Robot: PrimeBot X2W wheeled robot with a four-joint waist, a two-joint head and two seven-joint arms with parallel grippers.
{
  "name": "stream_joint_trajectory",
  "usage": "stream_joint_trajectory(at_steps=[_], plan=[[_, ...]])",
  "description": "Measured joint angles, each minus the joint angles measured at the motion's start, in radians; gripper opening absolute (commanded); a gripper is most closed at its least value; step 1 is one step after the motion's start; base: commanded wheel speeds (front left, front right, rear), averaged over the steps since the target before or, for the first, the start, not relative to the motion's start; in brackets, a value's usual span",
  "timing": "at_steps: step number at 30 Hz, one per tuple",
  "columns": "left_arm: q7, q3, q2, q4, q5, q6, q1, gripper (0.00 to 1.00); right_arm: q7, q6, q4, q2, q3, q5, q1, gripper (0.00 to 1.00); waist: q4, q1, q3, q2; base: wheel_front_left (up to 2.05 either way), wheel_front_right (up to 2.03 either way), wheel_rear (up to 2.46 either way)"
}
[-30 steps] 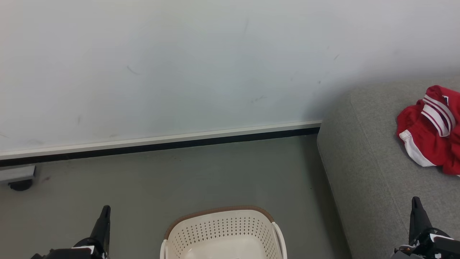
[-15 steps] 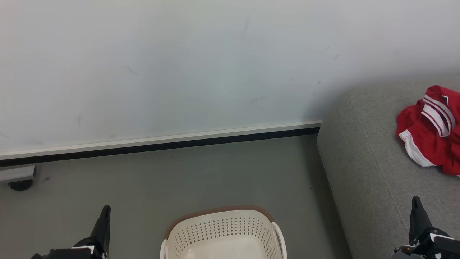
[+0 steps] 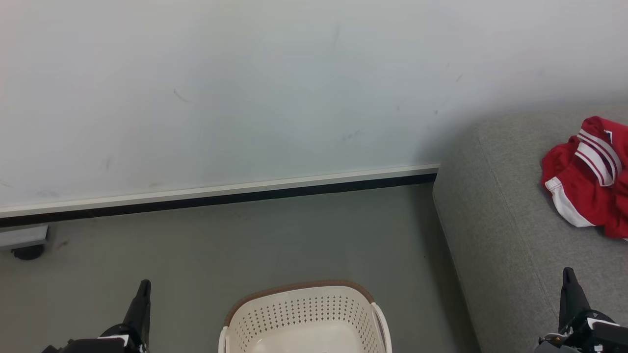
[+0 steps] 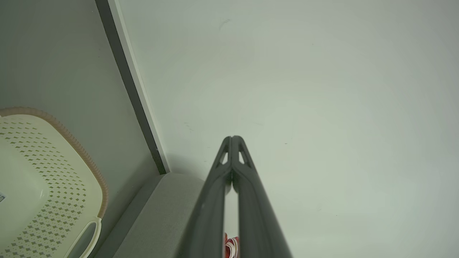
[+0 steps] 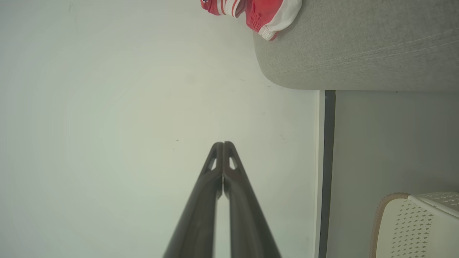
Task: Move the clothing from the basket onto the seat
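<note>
So here's how it looks: the clothing [image 3: 586, 181] is already on the seat [image 3: 500, 235], a crumpled red heap with white trim, well to the right of the basket [image 3: 304, 318], which sits on the floor [image 3: 294, 235] between the two arms. The part of the basket's inside I can see looks bare, but its near end is cut off in the head view, so I can't swear nothing is left in there.

The key relation is that the heap lies ahead of the right pincer [image 3: 567, 272] and a bit to its right, farther back on the cushion, while the left pincer [image 3: 142, 294] is way off on the other side of the basket. The right arm is clearly the nearer one if anything needs a nudge.

Both pincers have their fingers pressed together with nothing between them, pointing toward the wall [image 3: 245, 98].

As for which way the heap points, it's bunched up, so there's no clean long axis. The striped band runs diagonally across its top, and the white-edged hem faces the seat's left edge, the side toward the basket. It runs off the right edge of the head view, so I can't tell its full length.

My guess is the job's basically done.
</note>
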Motion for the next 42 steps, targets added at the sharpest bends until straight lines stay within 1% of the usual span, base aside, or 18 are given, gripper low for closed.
stream_joint_trajectory(at_steps=[42], plan=[[0.000, 0.000, 0.000, 0.000, 0.000, 0.000, 0.000, 0.00, -0.004, 0.000, -0.003, -0.006, 0.007, 0.010, 0.000, 0.00, 0.000, 0.0001, 0.000, 0.0000, 0.00, 0.00, 0.00]])
